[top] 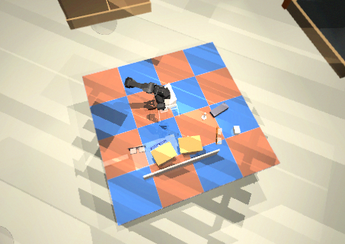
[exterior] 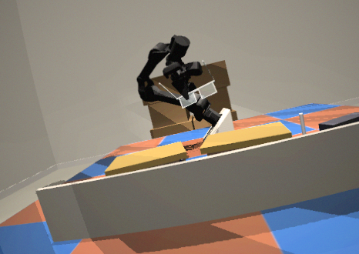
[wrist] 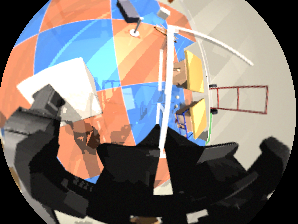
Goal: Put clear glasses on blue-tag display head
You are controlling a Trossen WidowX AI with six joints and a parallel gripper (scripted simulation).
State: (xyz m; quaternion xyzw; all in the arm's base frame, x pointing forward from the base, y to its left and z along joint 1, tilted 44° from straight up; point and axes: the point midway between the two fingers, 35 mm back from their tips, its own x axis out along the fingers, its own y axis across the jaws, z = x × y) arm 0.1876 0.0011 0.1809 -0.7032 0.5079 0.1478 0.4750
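Clear glasses [top: 170, 108] [exterior: 197, 92] [wrist: 169, 75]: aloft, tilted, front frame clamped in gripper [top: 161, 106] [exterior: 187, 97] [wrist: 160, 127], fingers closed. Top view: 2 yellow panels [top: 163, 154] [top: 190, 144] [exterior: 146, 158] [exterior: 246, 138] [wrist: 194, 71] [wrist: 199, 120] at approx. 5–6 o'clock of glasses, close together.

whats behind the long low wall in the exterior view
Behind the wall: two yellow panels, a thin post and a dark block. The wall covers what lies low under the panels, so I can't tell what supports them.
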